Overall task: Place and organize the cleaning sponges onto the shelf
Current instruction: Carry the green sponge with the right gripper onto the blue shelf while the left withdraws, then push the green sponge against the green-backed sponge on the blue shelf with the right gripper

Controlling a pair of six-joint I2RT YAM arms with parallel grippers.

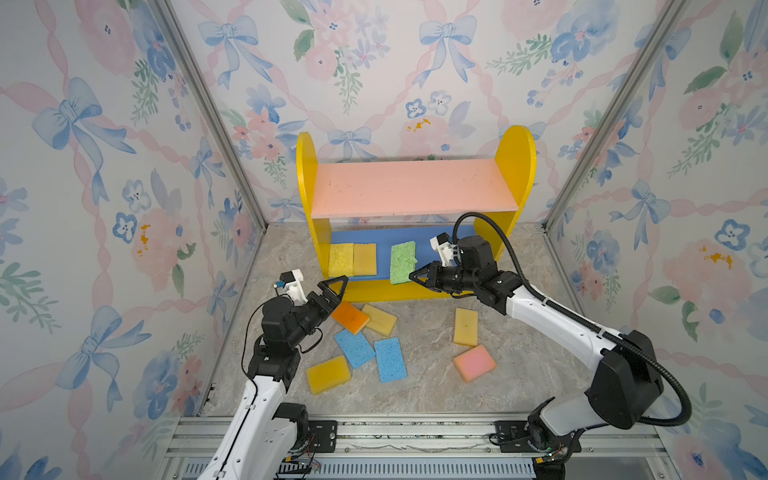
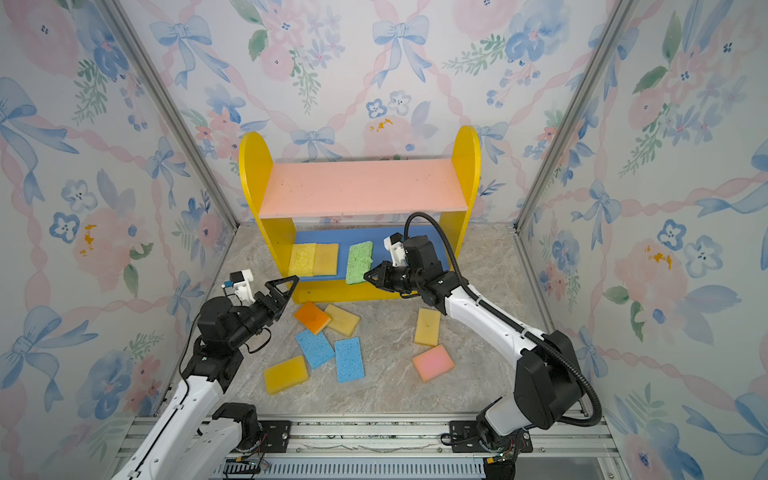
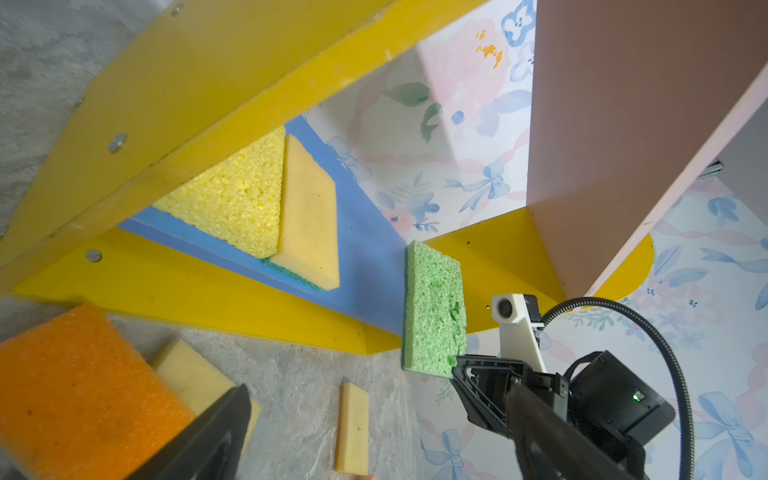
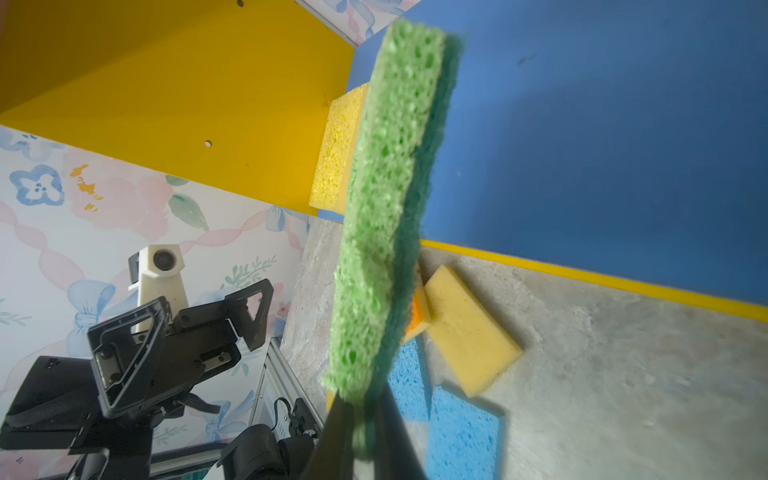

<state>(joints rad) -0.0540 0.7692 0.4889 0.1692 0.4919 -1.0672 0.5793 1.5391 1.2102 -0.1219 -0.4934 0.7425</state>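
The shelf (image 1: 415,191) stands at the back, with a pink upper board and a blue lower board (image 1: 440,249). On the lower board's left end a yellow sponge (image 1: 340,259) and a tan-yellow sponge (image 1: 365,259) lie side by side. My right gripper (image 1: 412,276) is shut on the near end of a green sponge (image 1: 402,262), which hangs tilted over the lower board's front (image 4: 386,199). My left gripper (image 1: 337,291) is open and empty, just off the shelf's front left corner and above an orange sponge (image 1: 350,317).
On the marble floor in front of the shelf lie a tan-yellow sponge (image 1: 380,319), two blue sponges (image 1: 354,348) (image 1: 390,359), a yellow one (image 1: 328,374), another tan-yellow one (image 1: 465,326) and a pink one (image 1: 474,363). Wallpapered walls close in on both sides.
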